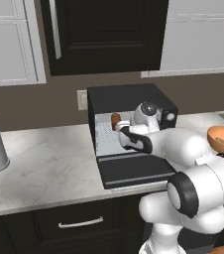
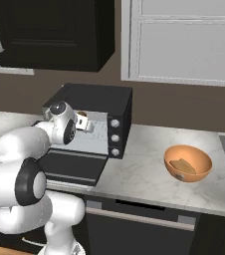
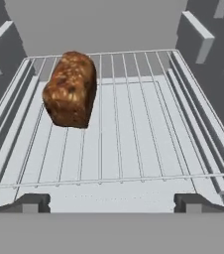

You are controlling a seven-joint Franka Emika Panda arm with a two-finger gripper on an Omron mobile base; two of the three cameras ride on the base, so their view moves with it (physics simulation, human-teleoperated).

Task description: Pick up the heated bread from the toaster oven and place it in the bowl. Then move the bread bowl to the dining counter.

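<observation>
One heated bread (image 3: 70,89) stands on the toaster oven (image 1: 129,99) rack; the end effector (image 3: 112,202) gapes wide, empty.

Three cams, one toaster oven

Left base view sits behind the arm's left, looking down at the toaster oven (image 1: 129,134) on the marble worktop (image 1: 44,168); right base view does the same from the right (image 2: 92,124); hand view is close up, probably right at the oven mouth, facing along the wire rack (image 3: 124,139).
</observation>
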